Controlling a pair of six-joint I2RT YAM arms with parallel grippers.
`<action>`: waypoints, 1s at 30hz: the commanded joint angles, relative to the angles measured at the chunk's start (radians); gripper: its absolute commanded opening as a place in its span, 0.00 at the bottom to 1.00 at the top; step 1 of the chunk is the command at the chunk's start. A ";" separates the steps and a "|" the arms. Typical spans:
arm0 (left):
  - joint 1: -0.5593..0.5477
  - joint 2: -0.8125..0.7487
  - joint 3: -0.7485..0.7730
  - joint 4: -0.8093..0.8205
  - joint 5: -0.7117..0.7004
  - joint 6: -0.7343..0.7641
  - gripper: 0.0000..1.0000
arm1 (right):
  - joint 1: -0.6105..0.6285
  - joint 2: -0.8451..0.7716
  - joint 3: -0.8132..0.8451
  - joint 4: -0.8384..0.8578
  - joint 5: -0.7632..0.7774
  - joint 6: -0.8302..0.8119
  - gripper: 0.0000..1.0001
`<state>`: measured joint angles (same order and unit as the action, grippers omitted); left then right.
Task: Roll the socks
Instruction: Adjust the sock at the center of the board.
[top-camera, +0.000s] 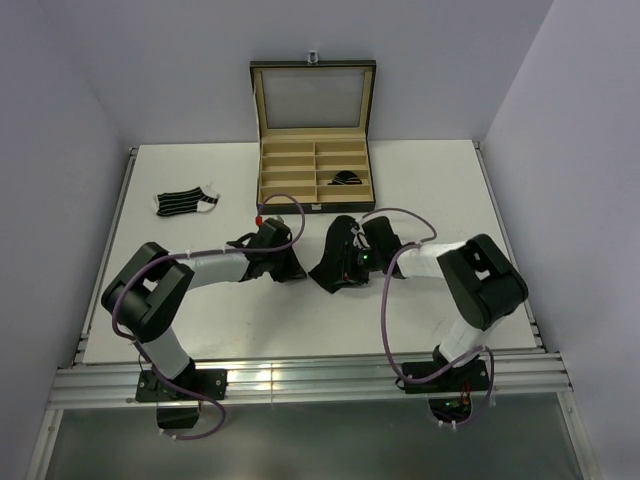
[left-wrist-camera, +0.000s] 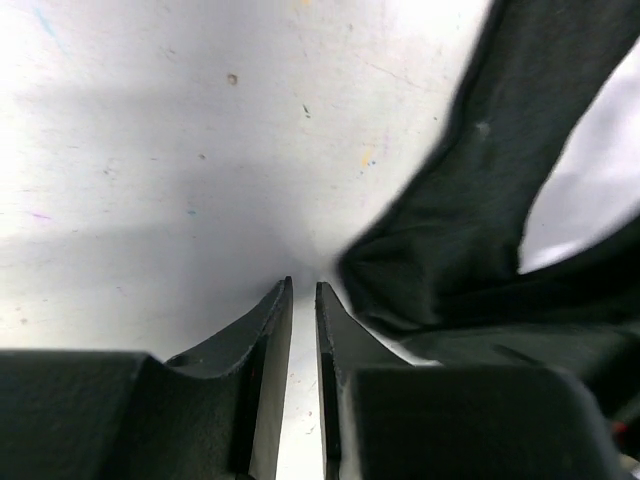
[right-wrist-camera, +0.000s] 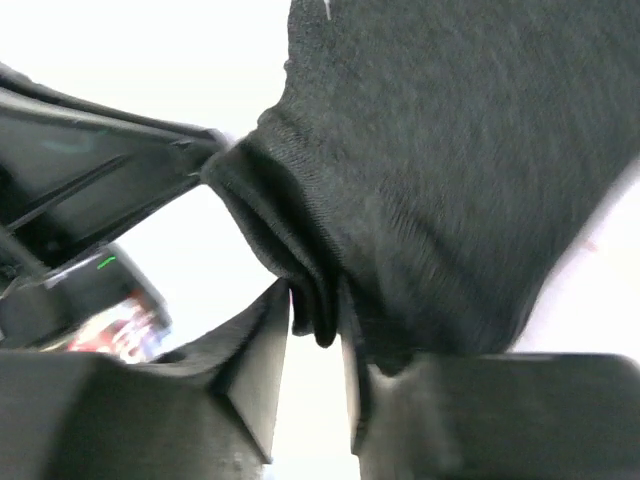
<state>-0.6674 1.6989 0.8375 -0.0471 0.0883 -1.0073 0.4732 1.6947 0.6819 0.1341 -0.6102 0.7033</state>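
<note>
Right now the right fingers (right-wrist-camera: 315, 330) stand narrowly parted with a fold of the black sock (right-wrist-camera: 450, 180) between them; whether they grip it or are letting go, I cannot tell. The left fingers (left-wrist-camera: 303, 300) are nearly closed on nothing, their tips just beside that sock's edge on the tabletop (top-camera: 420, 180). I judge the roll is underway: keep the fold tight and pin the free end. A striped sock (top-camera: 187, 202) lies well apart; a dark bundle (top-camera: 346, 179) sits in the box (top-camera: 313, 208).

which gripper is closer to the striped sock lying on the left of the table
Left. The left gripper sits just right of and nearer than the striped sock; the right gripper is farther right, at the black sock.
</note>
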 joint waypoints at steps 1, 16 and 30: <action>-0.006 0.022 0.031 -0.100 -0.084 0.032 0.22 | 0.030 -0.108 0.062 -0.289 0.275 -0.139 0.36; -0.018 -0.018 0.021 -0.072 -0.084 0.026 0.24 | 0.218 -0.247 0.133 -0.329 0.530 -0.343 0.47; 0.020 -0.070 -0.035 -0.080 -0.134 -0.001 0.27 | 0.406 -0.175 0.212 -0.329 0.799 -0.510 0.51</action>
<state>-0.6640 1.6623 0.8288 -0.0933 -0.0013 -1.0088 0.8471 1.5105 0.8444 -0.2127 0.1196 0.2470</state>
